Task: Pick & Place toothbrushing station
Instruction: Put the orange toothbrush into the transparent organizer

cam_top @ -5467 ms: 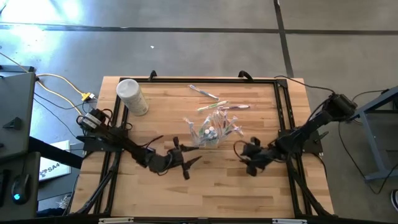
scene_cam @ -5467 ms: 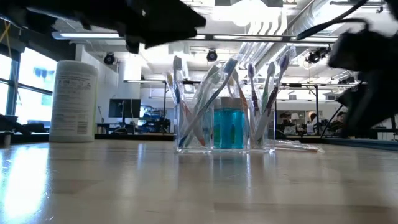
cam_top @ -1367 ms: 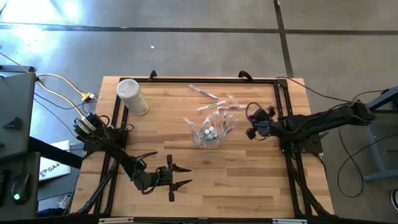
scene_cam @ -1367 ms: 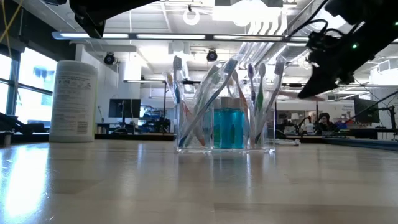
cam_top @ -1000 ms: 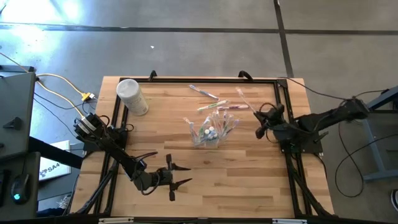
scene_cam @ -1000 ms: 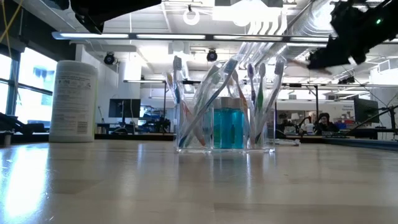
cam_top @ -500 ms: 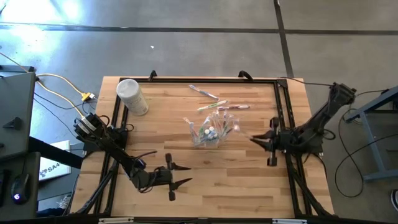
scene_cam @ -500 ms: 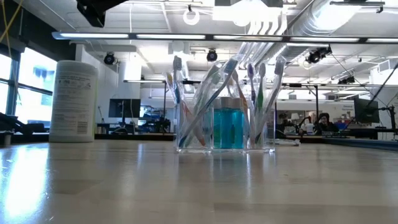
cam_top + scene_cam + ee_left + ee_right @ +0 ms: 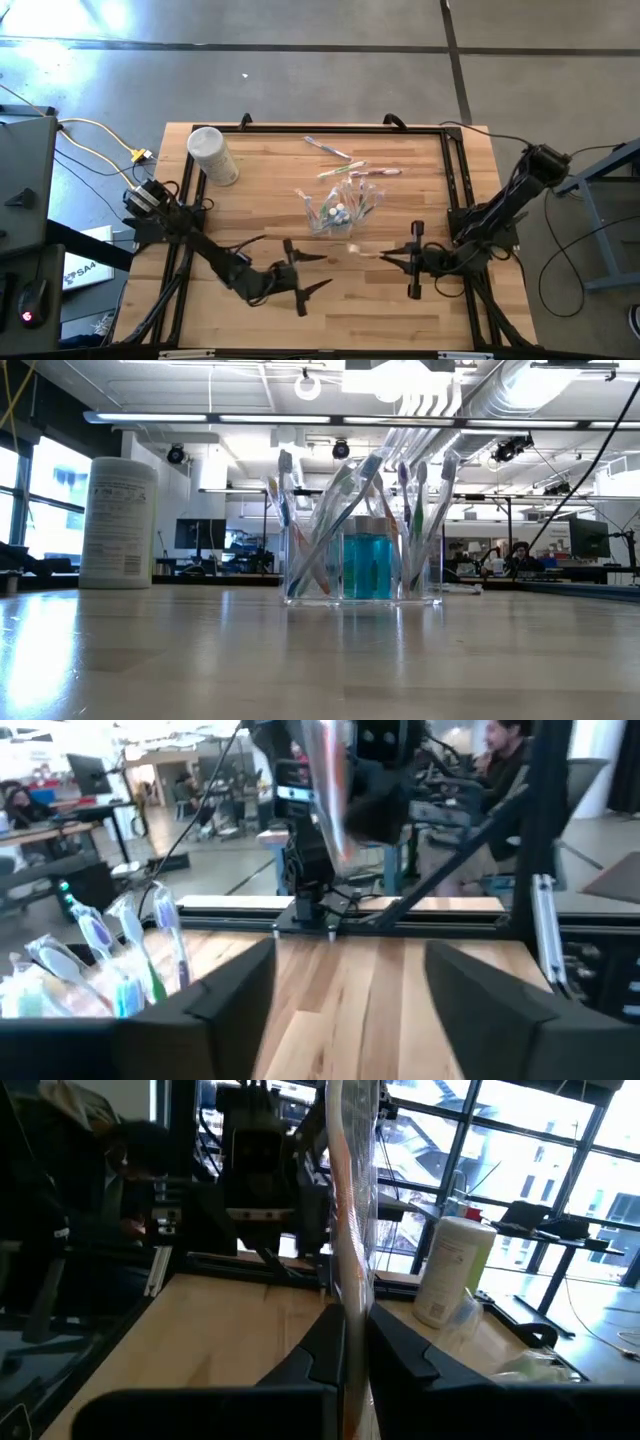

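right tool holding a brush out toward the left tool for a handover

my right tool (image 9: 385, 257) sits in the lower right of the high view, fingers pinched tight on a wrapped toothbrush (image 9: 352, 1220) that stands up between them in the right wrist view. i read this as the handover step: one more brush held out for my left tool to take, in front of the toothbrushing station (image 9: 338, 210), which stands mid-frame, up and to the left of that tool, already full of brushes around a blue bottle (image 9: 366, 565). next i'd need to close my left tool on the brush and let go with the right.

my left tool (image 9: 303, 277) hangs in the lower middle, fingers spread wide, nothing between them; it points toward the right tool with bare counter (image 9: 260, 200) between.

more loose brushes (image 9: 340, 160) lie just above the station. the white tub (image 9: 212, 155) stands well apart at the upper left. the counter's right edge rail is close behind my right arm, so open room lies leftward and toward the frame's bottom.
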### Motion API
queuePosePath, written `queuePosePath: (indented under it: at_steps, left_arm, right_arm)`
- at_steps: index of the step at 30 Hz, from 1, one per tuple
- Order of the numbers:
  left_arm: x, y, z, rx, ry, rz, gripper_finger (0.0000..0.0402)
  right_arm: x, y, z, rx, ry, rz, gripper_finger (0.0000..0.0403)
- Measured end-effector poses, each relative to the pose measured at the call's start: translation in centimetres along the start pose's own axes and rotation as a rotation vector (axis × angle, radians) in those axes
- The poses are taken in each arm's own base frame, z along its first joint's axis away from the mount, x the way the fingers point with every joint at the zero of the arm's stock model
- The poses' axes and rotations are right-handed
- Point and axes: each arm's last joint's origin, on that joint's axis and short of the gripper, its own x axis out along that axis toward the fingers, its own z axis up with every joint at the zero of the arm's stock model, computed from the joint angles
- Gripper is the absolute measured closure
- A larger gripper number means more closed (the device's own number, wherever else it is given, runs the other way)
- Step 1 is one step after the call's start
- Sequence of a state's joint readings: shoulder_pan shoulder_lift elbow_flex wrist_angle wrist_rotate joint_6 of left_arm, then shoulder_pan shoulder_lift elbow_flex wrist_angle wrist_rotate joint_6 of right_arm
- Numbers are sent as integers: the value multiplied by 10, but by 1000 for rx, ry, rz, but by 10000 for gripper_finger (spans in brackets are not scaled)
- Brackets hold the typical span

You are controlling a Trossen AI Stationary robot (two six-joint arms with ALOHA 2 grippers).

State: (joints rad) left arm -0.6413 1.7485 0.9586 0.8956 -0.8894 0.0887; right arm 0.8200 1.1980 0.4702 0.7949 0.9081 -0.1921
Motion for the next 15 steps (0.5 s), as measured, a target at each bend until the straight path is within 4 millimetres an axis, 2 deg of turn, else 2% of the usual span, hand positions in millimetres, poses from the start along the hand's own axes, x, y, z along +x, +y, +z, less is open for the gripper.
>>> queuePosePath:
  at_steps: [4, 8, 15]
  left_arm:
    - [19, -1, 17, 8, 37, 9, 84]
    - [31, -5, 34, 53, 35, -90, 33]
    - [47, 6, 46, 9, 5, -75, 17]
  right_arm:
    - [4, 6, -6, 8, -4, 11, 387]
    - [5, 9, -10, 35, 11, -2, 387]
    - [7, 13, -15, 81, 19, 50, 387]
